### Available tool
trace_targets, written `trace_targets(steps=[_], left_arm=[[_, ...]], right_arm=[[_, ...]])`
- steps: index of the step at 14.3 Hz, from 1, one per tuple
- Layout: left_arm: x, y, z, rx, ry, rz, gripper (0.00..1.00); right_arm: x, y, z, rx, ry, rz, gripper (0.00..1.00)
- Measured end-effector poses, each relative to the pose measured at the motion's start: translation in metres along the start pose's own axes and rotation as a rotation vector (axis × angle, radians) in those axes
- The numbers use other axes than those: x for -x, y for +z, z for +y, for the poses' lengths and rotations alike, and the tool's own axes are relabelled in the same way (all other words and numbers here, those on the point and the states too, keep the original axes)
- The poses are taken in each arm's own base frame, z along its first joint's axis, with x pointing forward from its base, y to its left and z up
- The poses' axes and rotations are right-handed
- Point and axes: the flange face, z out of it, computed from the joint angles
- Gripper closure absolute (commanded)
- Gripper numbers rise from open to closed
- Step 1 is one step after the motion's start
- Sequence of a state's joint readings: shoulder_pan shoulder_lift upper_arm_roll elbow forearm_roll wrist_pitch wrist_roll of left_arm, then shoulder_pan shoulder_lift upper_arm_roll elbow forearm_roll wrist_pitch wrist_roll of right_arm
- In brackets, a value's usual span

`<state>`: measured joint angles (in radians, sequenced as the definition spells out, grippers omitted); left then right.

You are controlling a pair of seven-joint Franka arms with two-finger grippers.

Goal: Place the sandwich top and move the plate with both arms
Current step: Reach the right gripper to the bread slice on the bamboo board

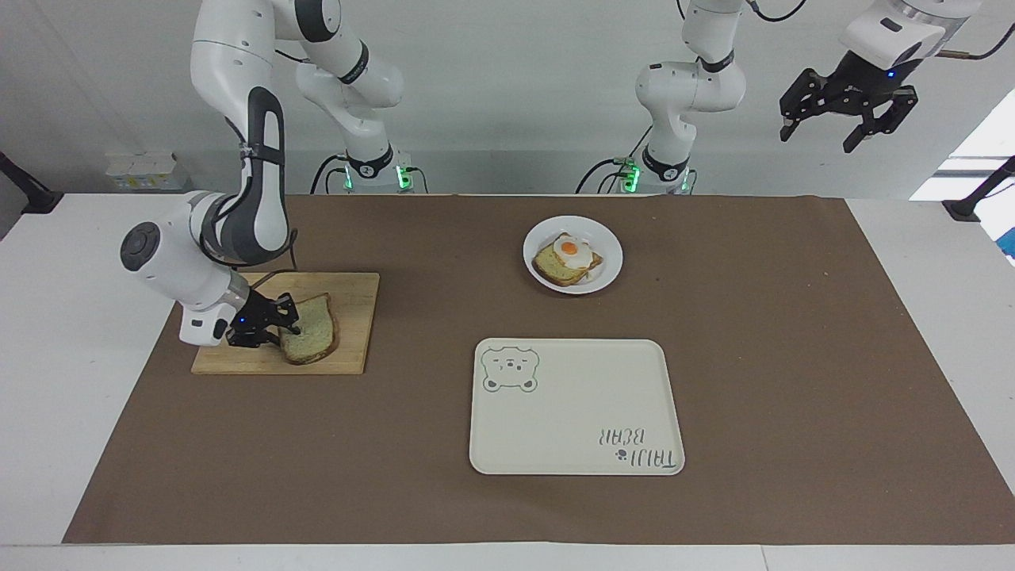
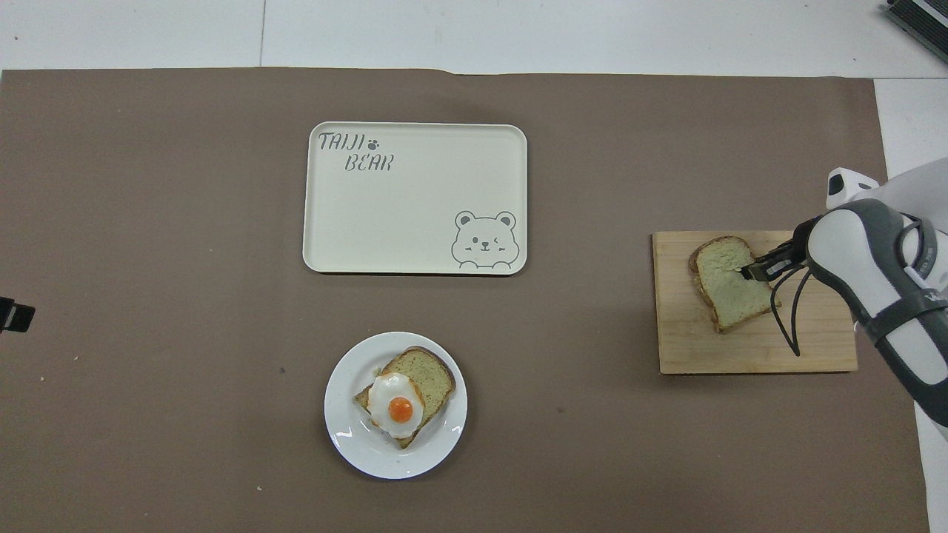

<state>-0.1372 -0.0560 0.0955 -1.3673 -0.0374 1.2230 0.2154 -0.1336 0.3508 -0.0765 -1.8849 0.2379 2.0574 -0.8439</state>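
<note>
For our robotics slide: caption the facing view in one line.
Right end effector closes on the bread slice on the cutting board; left end effector waits raised; egg toast sits on the plate.
</note>
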Motion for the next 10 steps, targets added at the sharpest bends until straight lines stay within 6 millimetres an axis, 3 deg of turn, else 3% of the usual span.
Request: trace_targets(steps=[10], left_arm=[[0.0000,0.0000,0.0000,0.000,0.000,0.000,0.00]], right_arm=[[0.0012,-0.0055,0.0027,0.005,0.033,0.007,1.00]])
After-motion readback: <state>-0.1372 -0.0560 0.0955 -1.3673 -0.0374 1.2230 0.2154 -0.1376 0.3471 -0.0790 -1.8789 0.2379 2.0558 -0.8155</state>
